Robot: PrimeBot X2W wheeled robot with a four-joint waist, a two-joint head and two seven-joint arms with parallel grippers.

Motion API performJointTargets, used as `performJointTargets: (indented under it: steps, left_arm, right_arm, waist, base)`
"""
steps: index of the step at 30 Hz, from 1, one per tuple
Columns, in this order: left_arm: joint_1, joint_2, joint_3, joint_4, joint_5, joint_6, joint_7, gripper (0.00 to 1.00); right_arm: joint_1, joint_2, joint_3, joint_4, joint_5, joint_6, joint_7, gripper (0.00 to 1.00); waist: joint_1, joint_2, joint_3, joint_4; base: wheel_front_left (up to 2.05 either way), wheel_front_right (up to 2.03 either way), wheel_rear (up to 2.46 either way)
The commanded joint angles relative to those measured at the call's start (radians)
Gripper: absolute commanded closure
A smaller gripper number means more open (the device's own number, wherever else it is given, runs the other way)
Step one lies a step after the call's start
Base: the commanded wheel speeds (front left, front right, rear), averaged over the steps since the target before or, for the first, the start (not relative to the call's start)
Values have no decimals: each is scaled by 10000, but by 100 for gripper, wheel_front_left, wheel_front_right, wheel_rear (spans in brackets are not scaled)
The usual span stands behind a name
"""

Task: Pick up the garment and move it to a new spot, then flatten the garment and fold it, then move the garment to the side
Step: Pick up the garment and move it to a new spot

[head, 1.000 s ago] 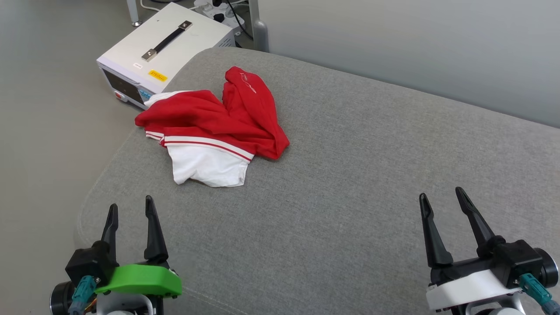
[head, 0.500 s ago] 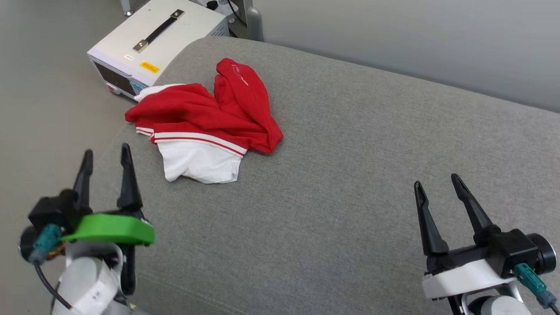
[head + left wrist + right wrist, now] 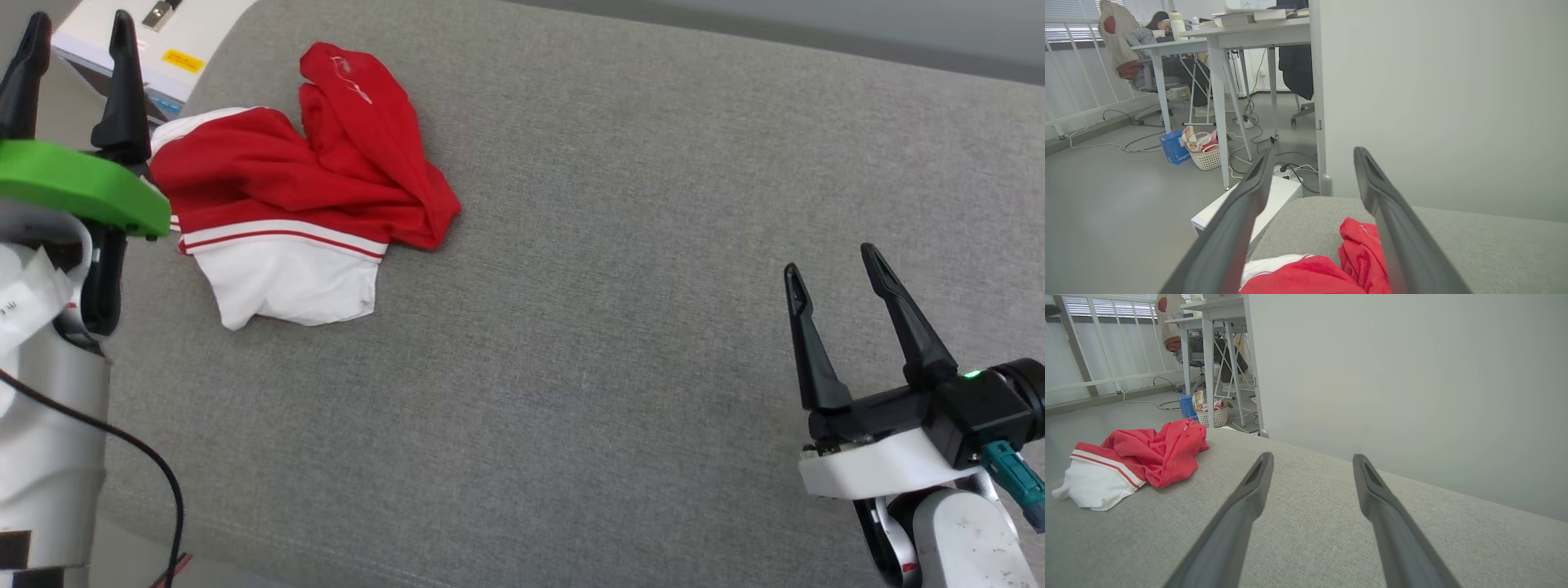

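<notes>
Change: my left gripper (image 3: pixel 77 33) has come up near the crumpled red-and-white jersey garment (image 3: pixel 302 180); the head camera dipped too.
Grippers: left and right gripper (image 3: pixel 830 261) both spread wide, empty.
Garment: far-left on the grey fabric cushion (image 3: pixel 612 286); pickup not yet made.

Grey fabric cushion (image 3: pixel 637 367), broad. White box (image 3: pixel 200 33) with yellow label beside its corner. Farther off: white basket (image 3: pixel 1207 160) just beside blue carton (image 3: pixel 1173 148), near a table leg (image 3: pixel 1220 122).

garment (image 3: pixel 326 180) on cushion (image 3: pixel 620 343), left hand (image 3: pixel 79 20) beside it
</notes>
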Motion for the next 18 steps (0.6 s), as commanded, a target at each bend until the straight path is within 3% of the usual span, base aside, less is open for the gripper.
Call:
performJointTargets:
  steps: [1,6,12,18]
  left_arm:
    - [-401,333,-331,145,-273,-26,324,0]
    - [-1332,1274,-1907,604,-1693,-27,2613,0]
    - [-1905,2089,-3150,875,-3489,-27,5758,0]
    - [-2160,2590,-4257,1046,-4368,-28,7720,0]
  right_arm:
    - [-227,-86,4,-105,-95,-7,-92,0]
    - [-459,-233,-61,-217,-96,-7,-92,0]
    - [-770,-379,-91,-317,7,-7,-92,0]
    - [-970,-453,-101,-385,64,-7,-92,0]
  waist:
    - [0,0,543,-499]
    - [0,0,809,-719]
    - [0,0,1192,-1047]
    - [0,0,1618,-1367]
  base:
    - [0,0,0]
    - [0,0,0]
    - [0,0,0]
    - [0,0,0]
